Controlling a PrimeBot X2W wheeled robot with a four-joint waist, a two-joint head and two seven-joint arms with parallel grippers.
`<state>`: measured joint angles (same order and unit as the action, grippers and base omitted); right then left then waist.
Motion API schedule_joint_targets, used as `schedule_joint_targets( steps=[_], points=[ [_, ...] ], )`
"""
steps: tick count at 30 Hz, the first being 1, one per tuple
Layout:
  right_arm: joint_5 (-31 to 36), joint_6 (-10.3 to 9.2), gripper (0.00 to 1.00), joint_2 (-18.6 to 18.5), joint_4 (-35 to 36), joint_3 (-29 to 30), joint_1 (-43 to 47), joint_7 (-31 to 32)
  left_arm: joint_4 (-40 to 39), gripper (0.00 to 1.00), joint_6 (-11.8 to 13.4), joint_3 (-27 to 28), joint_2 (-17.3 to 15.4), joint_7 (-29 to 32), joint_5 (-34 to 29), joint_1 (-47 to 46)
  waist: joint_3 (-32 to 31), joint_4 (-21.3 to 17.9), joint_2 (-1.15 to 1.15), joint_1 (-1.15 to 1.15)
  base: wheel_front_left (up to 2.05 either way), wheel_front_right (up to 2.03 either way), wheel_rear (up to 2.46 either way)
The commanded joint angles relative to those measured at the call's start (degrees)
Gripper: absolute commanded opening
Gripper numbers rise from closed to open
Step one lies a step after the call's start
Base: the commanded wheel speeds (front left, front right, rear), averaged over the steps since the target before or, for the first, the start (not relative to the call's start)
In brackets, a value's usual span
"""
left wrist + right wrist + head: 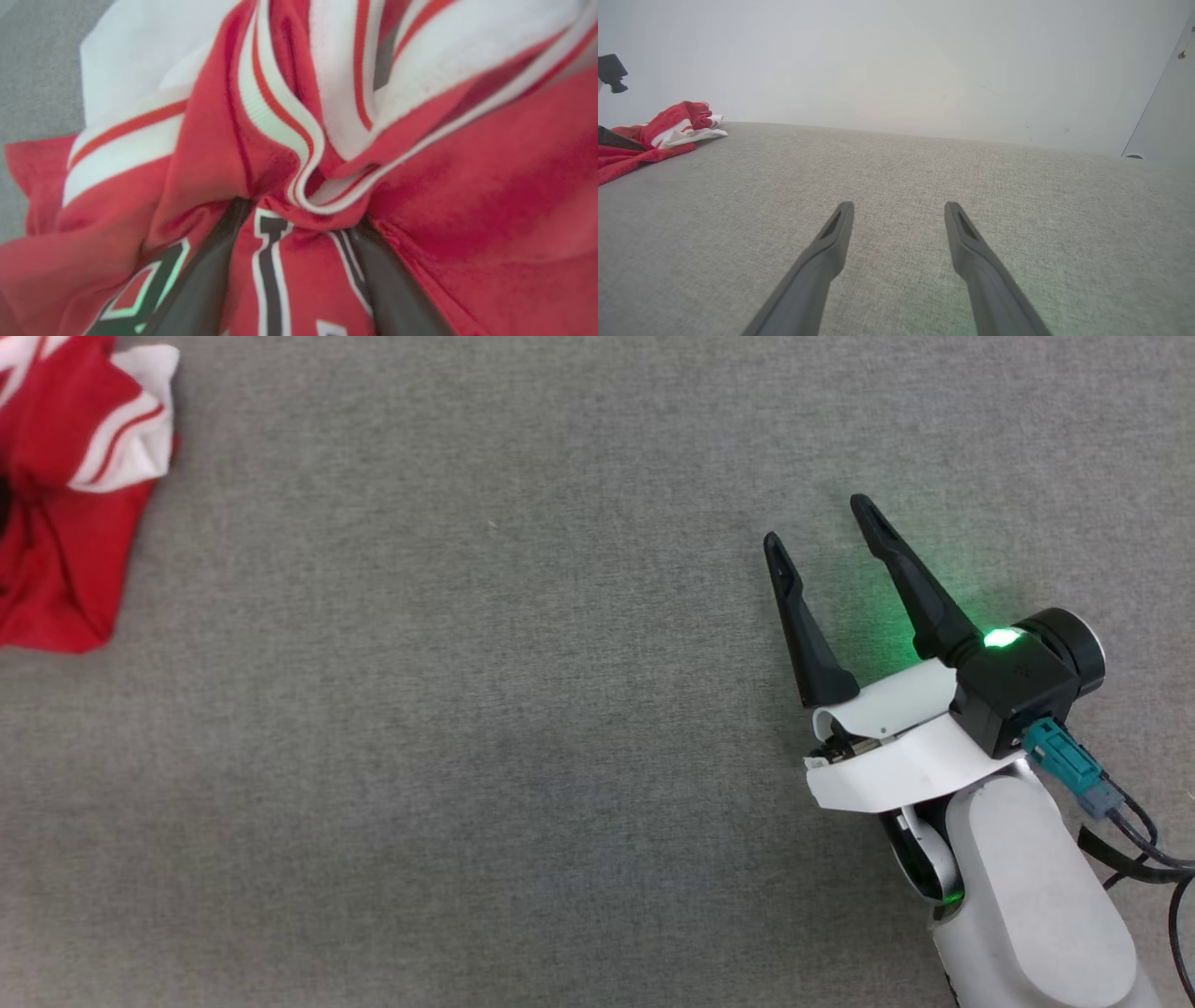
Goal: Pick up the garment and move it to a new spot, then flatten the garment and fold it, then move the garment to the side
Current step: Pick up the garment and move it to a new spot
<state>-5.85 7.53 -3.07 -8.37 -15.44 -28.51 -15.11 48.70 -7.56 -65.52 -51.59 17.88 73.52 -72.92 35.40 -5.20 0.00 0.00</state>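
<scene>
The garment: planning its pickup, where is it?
The garment lies bunched at the head view's upper-left, on the grey surface, far from the right hand, with the left hand pushed into it.

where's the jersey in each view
head: jersey at the upper left edge, crumpled on the grey surface.
left wrist: jersey close up, bunched between the left fingers.
right wrist: jersey at far left, on the surface.
shared landmark: its white-and-red striped trim.

The garment (pixel 56 569) is soft, matt red cloth with finely ribbed knit trim (pixel 266 102). The grey surface (pixel 467 756) is coarse-woven matt fabric; the right gripper's (pixel 816 521) fingers (pixel 803 625) look smooth dark plastic.
</scene>
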Motion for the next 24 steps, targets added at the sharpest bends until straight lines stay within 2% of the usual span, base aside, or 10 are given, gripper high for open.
schedule_joint_targets(
  steps=[1, 2, 7, 15, 24],
  points=[
    [0.5, -0.08, 1.00, 0.2, 0.4, -0.2, 0.6, 0.0, -0.6, 0.32, 0.1, -4.5, 7.8, 1.8, 0.1, 6.1, 0.3, -0.4, 0.00, 0.00, 0.00, 0.00, 0.00],
    [0.5, -0.08, 1.00, 0.2, 0.7, -0.2, 0.6, 0.0, -0.4, 0.00, 0.1, -4.2, 8.0, 0.7, 0.9, 5.9, 0.2, -0.4, 0.00, 0.00, 0.00, 0.00, 0.00],
    [-0.3, -0.08, 1.00, 0.2, 0.8, 0.0, 1.1, 0.0, 0.9, 0.00, 0.1, -3.4, 8.0, -8.5, 0.7, 3.5, -1.7, 0.3, 0.00, 0.00, 0.00, 0.00, 0.00],
    [-2.4, -0.08, 1.00, 0.2, -0.7, 1.3, 2.8, -0.1, 1.7, 0.00, -0.1, -4.4, 7.6, -23.6, -1.8, 1.1, -8.6, 2.1, 0.00, 0.00, 0.00, 0.00, 0.00],
    [-5.7, -0.08, 1.00, 0.2, -1.2, 2.8, 6.3, 0.0, -5.9, 0.00, 0.1, -6.8, 8.2, -28.8, -4.5, -2.6, -14.7, 0.8, 0.00, 0.00, 0.00, 0.00, 0.00]
  ],
)
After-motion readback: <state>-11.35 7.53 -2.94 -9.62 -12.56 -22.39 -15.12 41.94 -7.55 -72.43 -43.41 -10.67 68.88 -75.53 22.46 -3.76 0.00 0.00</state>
